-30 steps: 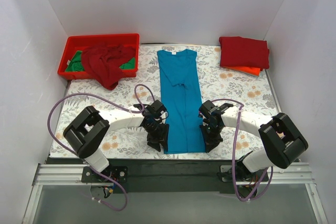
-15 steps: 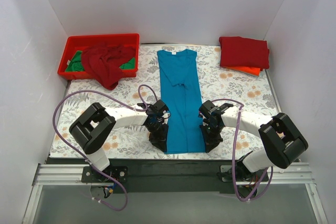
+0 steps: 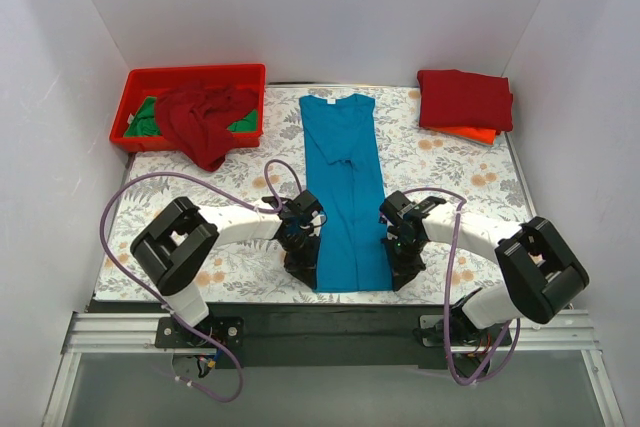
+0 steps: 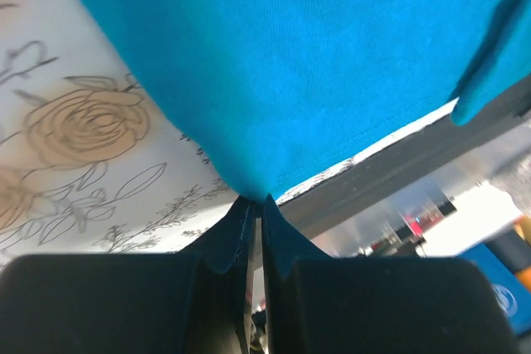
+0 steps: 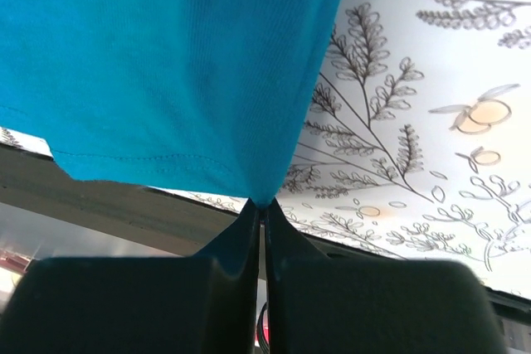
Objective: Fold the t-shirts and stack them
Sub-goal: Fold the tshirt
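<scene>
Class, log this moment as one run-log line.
stage: hem grasp | left claw: shut on teal t-shirt, left hem corner | right claw: shut on its right hem corner

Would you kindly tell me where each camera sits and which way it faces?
Top external: above and behind the bases, looking down on the table; both arms show.
Left wrist: on the left arm, looking along the left end effector, shut on the teal t-shirt hem corner.
Right wrist: likewise, the right end effector shut on the other hem corner.
Shared: all three show the teal t-shirt.
</scene>
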Controlling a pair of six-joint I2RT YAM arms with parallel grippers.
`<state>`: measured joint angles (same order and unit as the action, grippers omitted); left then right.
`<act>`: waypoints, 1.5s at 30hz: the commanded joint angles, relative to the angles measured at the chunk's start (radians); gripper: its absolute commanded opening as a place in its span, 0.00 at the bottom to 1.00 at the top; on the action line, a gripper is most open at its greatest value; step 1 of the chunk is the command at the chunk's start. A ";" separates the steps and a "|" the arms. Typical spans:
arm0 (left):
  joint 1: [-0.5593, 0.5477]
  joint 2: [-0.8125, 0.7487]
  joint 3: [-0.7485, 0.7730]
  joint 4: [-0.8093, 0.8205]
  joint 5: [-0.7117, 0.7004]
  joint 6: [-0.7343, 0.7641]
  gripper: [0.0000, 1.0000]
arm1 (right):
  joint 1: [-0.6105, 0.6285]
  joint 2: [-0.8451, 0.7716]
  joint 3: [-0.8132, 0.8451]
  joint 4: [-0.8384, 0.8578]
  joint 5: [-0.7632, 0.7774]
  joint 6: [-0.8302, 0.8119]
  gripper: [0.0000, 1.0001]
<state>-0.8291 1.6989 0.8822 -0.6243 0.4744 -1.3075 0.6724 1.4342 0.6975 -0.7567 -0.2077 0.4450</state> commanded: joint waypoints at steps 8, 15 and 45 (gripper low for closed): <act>-0.005 -0.091 0.100 -0.083 -0.161 -0.007 0.00 | -0.002 -0.052 0.140 -0.148 0.059 0.017 0.01; -0.002 -0.073 0.173 -0.117 -0.221 0.017 0.00 | -0.007 -0.006 0.250 -0.184 0.103 0.015 0.01; 0.237 0.200 0.555 -0.025 -0.439 0.174 0.00 | -0.160 0.546 0.976 -0.187 0.320 -0.074 0.01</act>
<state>-0.6334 1.8923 1.3815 -0.6979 0.0597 -1.1759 0.5304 1.9423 1.5818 -0.9401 0.0772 0.3946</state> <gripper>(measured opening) 0.019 0.024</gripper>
